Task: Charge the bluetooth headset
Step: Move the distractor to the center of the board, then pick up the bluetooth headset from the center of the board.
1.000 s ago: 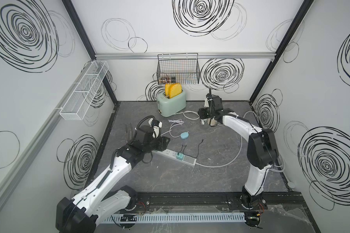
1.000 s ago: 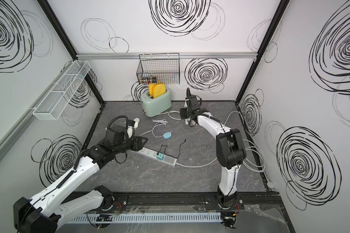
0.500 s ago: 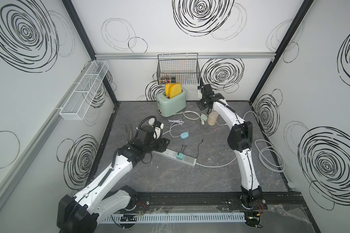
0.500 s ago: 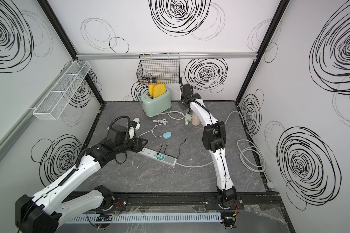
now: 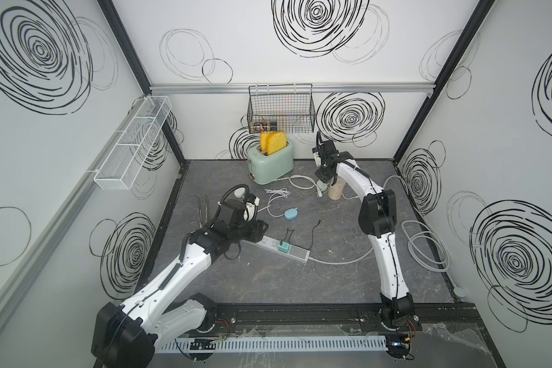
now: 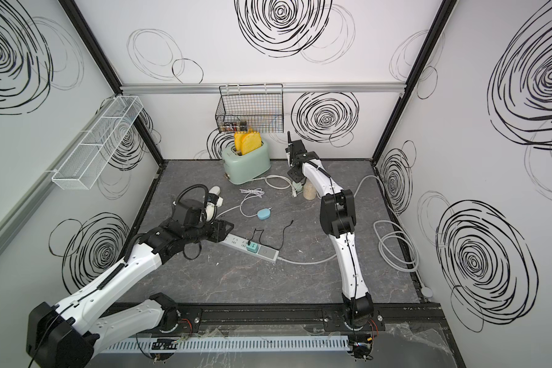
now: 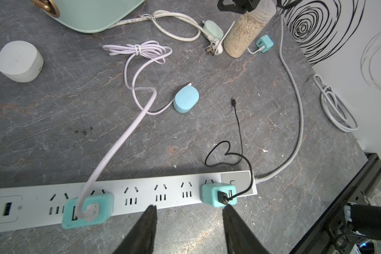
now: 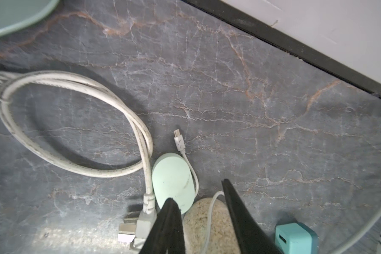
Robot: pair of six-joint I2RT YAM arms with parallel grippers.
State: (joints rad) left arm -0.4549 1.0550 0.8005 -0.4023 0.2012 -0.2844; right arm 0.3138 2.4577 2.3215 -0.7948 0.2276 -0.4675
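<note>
The left gripper [image 7: 189, 207] hangs released, its two black wedge-shaped fingers spread and empty, right above the long white plastic power strip [image 7: 145, 187]. Just off one fingertip a small boxy teal adapter [image 7: 211, 194] is plugged in. A thin black cable [image 7: 238, 123] loops away from it to a bare free plug. Off the other fingertip sits a wider teal adapter [image 7: 106, 206] feeding a soft lilac cable [image 7: 119, 145]. Farther ahead, beyond the strip, a smooth blue oval case [image 7: 186, 100] lies like a pebble on the grey veined stone-look tabletop [image 7: 53, 123]. The black cable's free plug is near it but apart.

The right gripper [image 8: 198, 190] also has its jaws parted, clamping nothing that shows. Between its fingers appears the top of a jar [image 8: 209, 222] of sandy grains; whether they touch it I cannot tell. Just ahead of the fingertips lies a matte pale green oval case [image 8: 172, 178], and one fingertip overlaps its edge. A thin white cable [image 8: 179, 140] curves round it and ends in a tiny free plug. A thick, scuffed off-white cord [image 8: 148, 167] loops beside the case, and a loose teal cube adapter [image 8: 295, 239] sits beside the jar.

Two cases — which one holds the headset, I cannot tell.
</note>
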